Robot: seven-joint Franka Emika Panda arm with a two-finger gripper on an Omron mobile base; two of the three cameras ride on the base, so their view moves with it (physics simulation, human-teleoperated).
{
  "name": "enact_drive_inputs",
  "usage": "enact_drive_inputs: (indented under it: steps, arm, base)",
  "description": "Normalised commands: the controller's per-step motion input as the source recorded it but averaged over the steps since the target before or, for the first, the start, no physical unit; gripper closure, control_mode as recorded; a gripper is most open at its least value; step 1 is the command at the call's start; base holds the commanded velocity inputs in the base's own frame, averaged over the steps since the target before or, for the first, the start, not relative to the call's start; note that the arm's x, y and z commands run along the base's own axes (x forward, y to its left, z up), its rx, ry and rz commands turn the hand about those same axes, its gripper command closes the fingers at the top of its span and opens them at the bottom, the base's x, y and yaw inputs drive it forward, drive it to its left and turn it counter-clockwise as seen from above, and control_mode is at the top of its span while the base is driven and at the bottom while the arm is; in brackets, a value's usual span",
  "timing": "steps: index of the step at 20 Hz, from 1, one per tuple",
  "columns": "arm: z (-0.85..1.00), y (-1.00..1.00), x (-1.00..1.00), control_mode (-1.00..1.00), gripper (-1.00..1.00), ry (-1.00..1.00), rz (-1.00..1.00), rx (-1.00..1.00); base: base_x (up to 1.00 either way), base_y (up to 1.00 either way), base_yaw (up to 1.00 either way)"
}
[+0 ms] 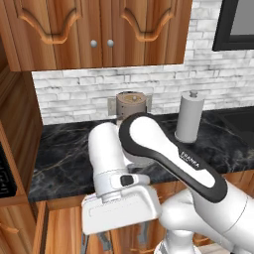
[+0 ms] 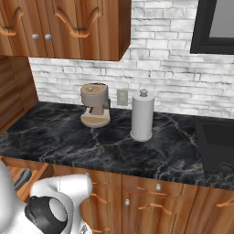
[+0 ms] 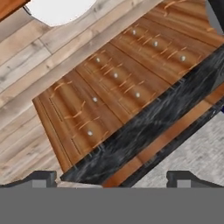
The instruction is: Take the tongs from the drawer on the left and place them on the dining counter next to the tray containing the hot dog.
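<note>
Reach phase, I'd say. The drawer (image 2: 40,170) on the left stands pulled out under the black counter (image 2: 91,146), low at the near-left corner of the right base view, and a dark grey shape lies inside it. I take that for the tongs (image 2: 21,179), though it's too small to be sure. They look to be lying flat in the drawer, not lifted.

My gripper (image 3: 112,178) is spread wide. Both fingertips (image 3: 41,177) sit far apart at the bottom of the hand view, with nothing between them. The hand points out across the room and hangs in front of the cabinet fronts. Its camera looks along rows of wood fronts with small silver knobs, the black counter edge and plank floor.

Far back on the counter, the coffee grinder (image 2: 95,105) and the paper towel holder (image 2: 142,116) are well clear of me.

The next move calls for swinging the hand left and down over the open drawer. Then I turn the wrist so my fingers straddle both arms of the tongs and drop in without clipping the drawer wall. Only then do I squeeze. The carry to the dining counter and the tray comes after that.
</note>
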Motion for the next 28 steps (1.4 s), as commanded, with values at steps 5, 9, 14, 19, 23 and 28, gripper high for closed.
enact_drive_inputs:
  steps: [5,9,14,19,23,28]
  arm:
    - [0.34,-0.3,-0.05,-1.0,-1.0,-0.02,-0.32,-0.12]
    - [0.28,-0.33,-0.47,-1.0,-1.0,-0.43,0.06,-0.3]
    - [0.2,-0.32,-0.16,-1.0,-1.0,-0.51,0.5,-0.13]
    - [0.19,-0.51,0.13,-1.0,-1.0,-0.41,0.65,0.0]
    - [0.0,-0.53,0.56,-1.0,-1.0,-0.35,0.61,0.0]
    - [-0.18,-0.26,1.0,-1.0,-1.0,0.02,0.15,0.0]
  base:
    - [0.0,0.0,0.0]
    - [0.0,0.0,0.0]
    - [0.0,0.0,0.0]
    - [0.0,0.0,0.0]
    - [0.0,0.0,0.0]
    - [0.0,0.0,0.0]
